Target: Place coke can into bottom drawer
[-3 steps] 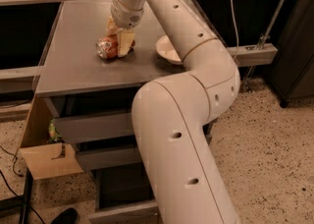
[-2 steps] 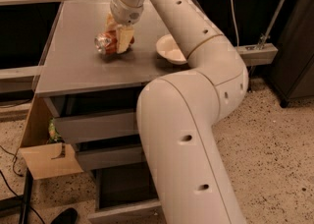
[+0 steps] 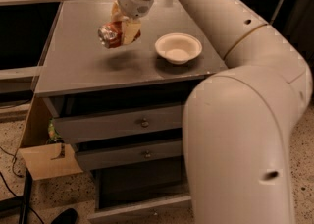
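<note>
My gripper (image 3: 122, 30) is shut on the coke can (image 3: 110, 36), a dented red-orange can with a silver end, held tilted in the air above the grey cabinet top (image 3: 88, 68), left of the cream bowl. A shadow lies on the top below the can. The bottom drawer (image 3: 140, 188) stands pulled open at the foot of the cabinet, its dark interior showing, partly hidden by my arm.
A cream bowl (image 3: 178, 47) sits on the cabinet top to the right of the can. Two shallower grey drawers (image 3: 117, 124) with round knobs are above the bottom one. A cardboard box (image 3: 46, 156) stands on the floor at the left. My large white arm fills the right.
The gripper has lifted the coke can off the cabinet top and carried it up. The view has stayed at the same distance from the cabinet.
</note>
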`<state>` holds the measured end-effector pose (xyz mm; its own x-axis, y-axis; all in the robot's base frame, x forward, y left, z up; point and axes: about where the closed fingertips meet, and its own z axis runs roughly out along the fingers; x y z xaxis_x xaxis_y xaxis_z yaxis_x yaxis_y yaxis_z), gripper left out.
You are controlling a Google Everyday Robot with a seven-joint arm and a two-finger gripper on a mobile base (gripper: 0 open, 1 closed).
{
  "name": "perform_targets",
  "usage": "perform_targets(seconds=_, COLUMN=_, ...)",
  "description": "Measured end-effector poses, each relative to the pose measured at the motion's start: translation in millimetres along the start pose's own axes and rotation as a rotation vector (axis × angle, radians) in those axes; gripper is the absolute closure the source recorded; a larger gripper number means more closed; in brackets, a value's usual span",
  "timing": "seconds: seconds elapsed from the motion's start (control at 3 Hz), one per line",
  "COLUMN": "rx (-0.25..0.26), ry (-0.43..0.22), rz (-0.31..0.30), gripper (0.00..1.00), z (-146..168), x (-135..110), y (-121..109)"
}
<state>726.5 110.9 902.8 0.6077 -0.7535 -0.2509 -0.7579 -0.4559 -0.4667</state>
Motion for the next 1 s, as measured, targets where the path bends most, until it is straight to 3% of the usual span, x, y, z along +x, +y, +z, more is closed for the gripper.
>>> perform_targets(seconds=0.33, rx=0.200, ry=0.002, rz=0.035, gripper=1.00, z=-66.9, x=-27.3, y=13.9)
perform_targets(seconds=0.67, rx=0.240, ry=-0.003, rz=0.066, gripper=1.00, z=-71.7, x=-48.6, y=50.4)
perform_targets(seconds=1.0, rx=0.170, ry=0.002, rz=0.061, gripper=1.00, z=-41.8, x=-48.5, y=76.9)
